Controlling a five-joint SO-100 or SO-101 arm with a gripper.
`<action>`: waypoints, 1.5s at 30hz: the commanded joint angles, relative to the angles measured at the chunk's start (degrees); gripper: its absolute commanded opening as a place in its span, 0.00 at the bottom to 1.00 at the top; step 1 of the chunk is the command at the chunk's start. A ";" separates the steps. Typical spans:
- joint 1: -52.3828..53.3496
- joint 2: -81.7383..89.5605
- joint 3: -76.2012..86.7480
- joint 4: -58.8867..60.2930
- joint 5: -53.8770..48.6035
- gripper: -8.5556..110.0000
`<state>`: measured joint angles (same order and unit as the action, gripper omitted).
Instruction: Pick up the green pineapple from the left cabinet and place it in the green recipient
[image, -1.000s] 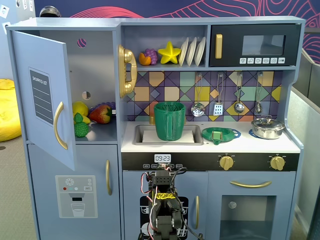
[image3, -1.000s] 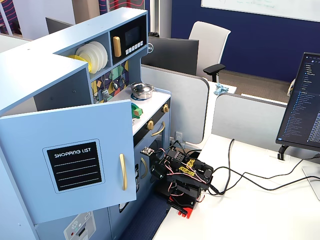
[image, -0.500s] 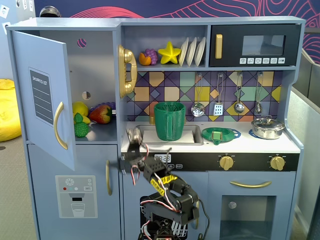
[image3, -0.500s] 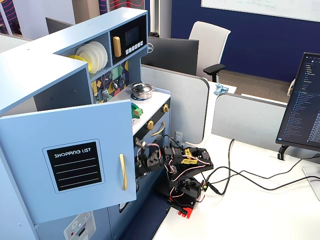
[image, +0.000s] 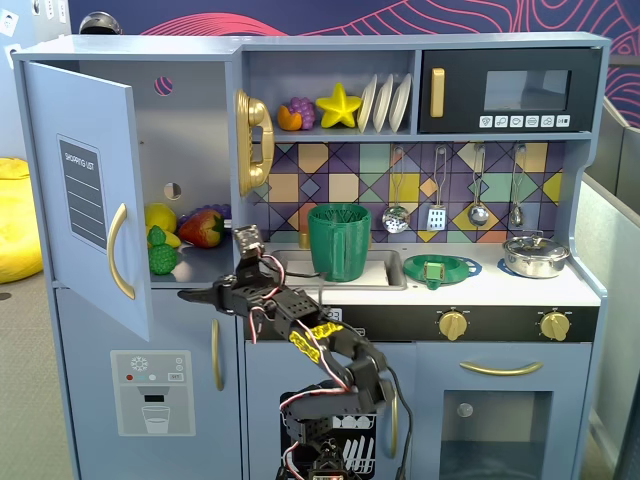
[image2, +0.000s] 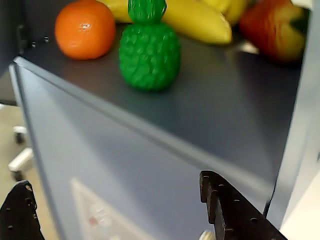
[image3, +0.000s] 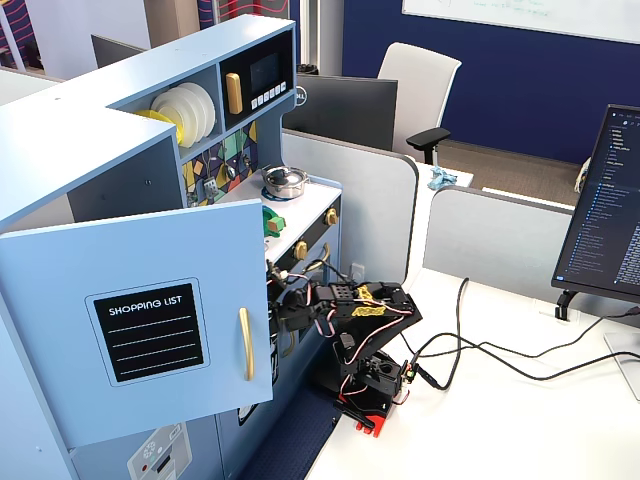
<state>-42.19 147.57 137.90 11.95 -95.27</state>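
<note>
The green pineapple (image: 162, 252) stands upright near the front edge of the shelf in the left cabinet (image: 190, 150), whose door (image: 85, 190) is swung open. In the wrist view the green pineapple (image2: 149, 52) is ahead and above my gripper (image2: 112, 200), which is open and empty, just below and in front of the shelf edge. In a fixed view my gripper (image: 198, 293) reaches left at shelf height, a little right of the fruit. The green recipient (image: 338, 242) stands in the sink. The door hides the pineapple in the side fixed view, where my gripper (image3: 280, 310) is close to the cabinet front.
An orange (image2: 85, 29), a banana (image2: 195, 20) and a strawberry (image2: 272, 30) lie behind the pineapple. A flat green dish (image: 442, 268) and a steel pot (image: 535, 255) sit on the counter. The microwave (image: 510, 90) is at the upper right.
The arm has unfolded from low in front of the kitchen, risen and swung left. The gripper now reaches toward the open cabinet shelf.
</note>
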 joint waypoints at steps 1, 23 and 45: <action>-1.41 -5.27 -4.66 -8.96 -4.22 0.38; -0.88 -30.15 -19.78 -27.51 -1.23 0.37; 1.58 -48.08 -35.24 -28.83 1.49 0.36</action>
<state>-42.28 100.63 109.34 -14.59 -94.75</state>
